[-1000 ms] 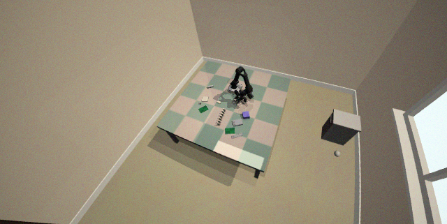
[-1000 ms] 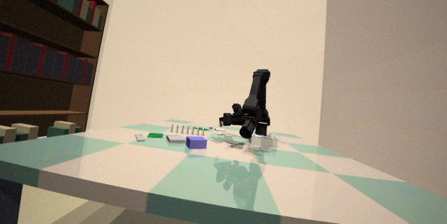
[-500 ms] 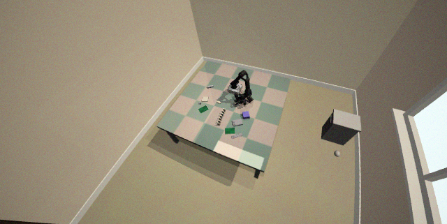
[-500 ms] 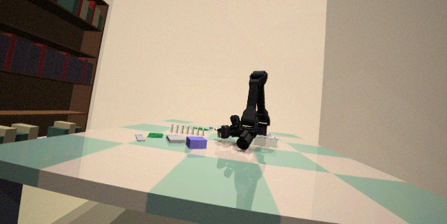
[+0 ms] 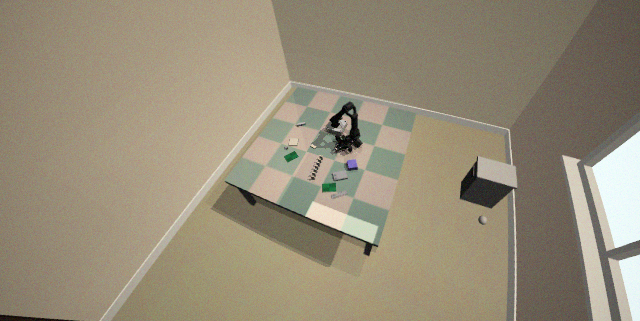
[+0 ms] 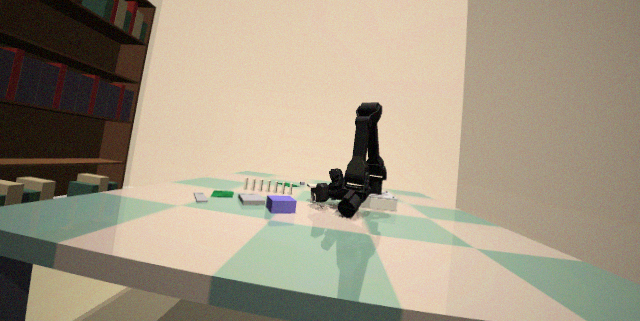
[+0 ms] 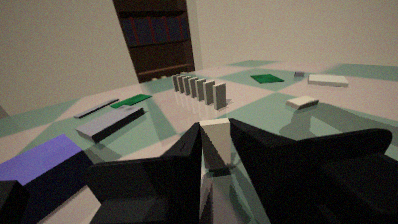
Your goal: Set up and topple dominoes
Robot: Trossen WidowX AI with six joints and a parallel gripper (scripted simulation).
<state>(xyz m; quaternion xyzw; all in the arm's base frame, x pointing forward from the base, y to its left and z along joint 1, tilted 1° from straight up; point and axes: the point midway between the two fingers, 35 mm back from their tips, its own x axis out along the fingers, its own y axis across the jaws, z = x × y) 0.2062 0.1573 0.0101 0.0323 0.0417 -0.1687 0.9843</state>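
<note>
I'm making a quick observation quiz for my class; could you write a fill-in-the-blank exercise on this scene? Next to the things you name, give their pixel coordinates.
The row [image 5: 315, 167] [image 6: 269, 186] [image 7: 200, 90] contains ____ standing dominoes. Between the fingertips of the pincer [image 5: 335, 152] [image 6: 314, 194] [image 7: 215, 125] is a pale ____. The two thin rectangular cards, the nearer card [image 5: 329, 187] [image 6: 222, 194] [image 7: 131, 101] and the farther card [image 5: 291, 156] [image 6: 287, 184] [image 7: 267, 78], are coloured ____. The arm [image 5: 355, 123] [image 6: 360, 138] stands on a checkered ____.

Missing words: seven; domino; green; table.
</note>
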